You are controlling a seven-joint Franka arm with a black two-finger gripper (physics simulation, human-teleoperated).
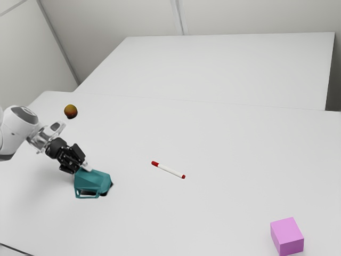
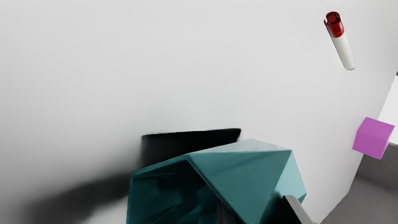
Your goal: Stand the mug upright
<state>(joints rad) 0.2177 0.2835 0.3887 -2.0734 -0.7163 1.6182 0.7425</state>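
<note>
In the exterior view, the black gripper (image 1: 80, 164) reaches down to the upper-left edge of the teal mug (image 1: 92, 180). The mug is tipped over, its handle toward the view's bottom edge. Seen from the wrist, the gripper (image 2: 256, 208) straddles the wall of the mug (image 2: 239, 174): one finger is inside the dark opening, the other against the outer face, and it appears shut on that wall. Dark shadow lies beside the mug; whether the mug touches the table is unclear.
A red-and-white marker (image 1: 169, 170) lies near the middle of the table (image 1: 213, 133). The pink cube (image 1: 287, 236) is toward the exterior view's lower right, and an orange-brown ball (image 1: 71, 111) is at its upper left, beyond the arm.
</note>
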